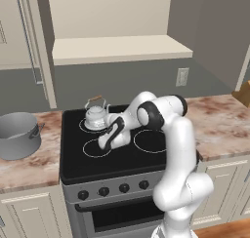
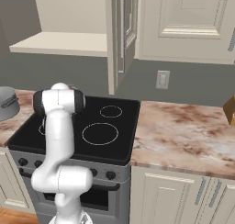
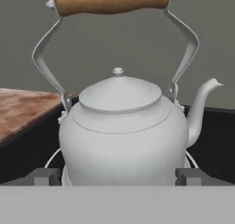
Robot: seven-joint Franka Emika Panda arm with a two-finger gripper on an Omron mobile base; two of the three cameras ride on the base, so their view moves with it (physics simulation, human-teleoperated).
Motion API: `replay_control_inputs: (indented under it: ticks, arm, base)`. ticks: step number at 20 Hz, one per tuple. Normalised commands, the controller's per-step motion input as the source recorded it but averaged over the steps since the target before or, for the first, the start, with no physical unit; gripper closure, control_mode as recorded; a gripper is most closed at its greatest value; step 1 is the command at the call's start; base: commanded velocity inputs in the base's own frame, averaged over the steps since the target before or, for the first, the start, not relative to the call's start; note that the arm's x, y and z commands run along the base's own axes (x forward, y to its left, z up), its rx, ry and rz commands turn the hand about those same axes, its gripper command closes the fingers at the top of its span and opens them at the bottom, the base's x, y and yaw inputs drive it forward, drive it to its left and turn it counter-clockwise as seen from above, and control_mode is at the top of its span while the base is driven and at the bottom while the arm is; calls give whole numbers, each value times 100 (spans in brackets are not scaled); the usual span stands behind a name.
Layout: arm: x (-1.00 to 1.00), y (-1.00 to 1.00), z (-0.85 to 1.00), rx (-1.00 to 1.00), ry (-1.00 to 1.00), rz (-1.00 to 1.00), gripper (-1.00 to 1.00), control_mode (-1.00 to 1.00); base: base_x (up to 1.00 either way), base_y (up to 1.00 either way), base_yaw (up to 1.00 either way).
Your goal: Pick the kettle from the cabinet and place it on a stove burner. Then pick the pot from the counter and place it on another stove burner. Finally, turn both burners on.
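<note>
The silvery kettle (image 1: 96, 116) with its brown-topped wire handle stands upright on the stove's (image 1: 122, 159) back left burner. In the hand view the kettle (image 3: 121, 136) is very close, spout to the right. My gripper (image 1: 106, 134) is level with it just in front. The gripper (image 3: 118, 177) is open, and its fingertips (image 3: 46, 177) flank the kettle's base. The wide grey pot (image 1: 18, 134) rests on the marble counter (image 1: 29, 168) left of the stove, and the pot (image 2: 8, 103) also shows at the left edge of the right base view. The cabinet's beige shelf (image 1: 117, 49) is bare.
Several dark knobs (image 1: 113, 189) line the stove's front panel. More counter (image 2: 183, 131) stretches right of the stove, with a brown wooden block (image 1: 242, 93) at its far end. A tall cupboard door (image 2: 120, 35) hangs open beside the shelf. The burner rings (image 2: 100, 133) in front of and right of the kettle are bare.
</note>
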Motion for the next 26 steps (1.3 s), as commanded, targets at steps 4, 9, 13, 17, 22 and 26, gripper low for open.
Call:
replay_control_inputs:
  ticks: [4,9,13,17,22,26]
  arm:
    - [-30,0,0,0,-1,0,-100,-100]
    - [-20,-1,16,0,1,0,-100,-100]
    - [-24,0,20,0,5,0,-100,-100]
    - [-28,-2,25,0,6,0,-100,-100]
    - [-30,-9,23,0,16,-1,-100,-100]
    - [-31,-5,25,0,20,-2,-100,-100]
  base:
    - [0,0,0]
    - [0,0,0]
    - [0,0,0]
    - [0,0,0]
    - [0,0,0]
    - [0,0,0]
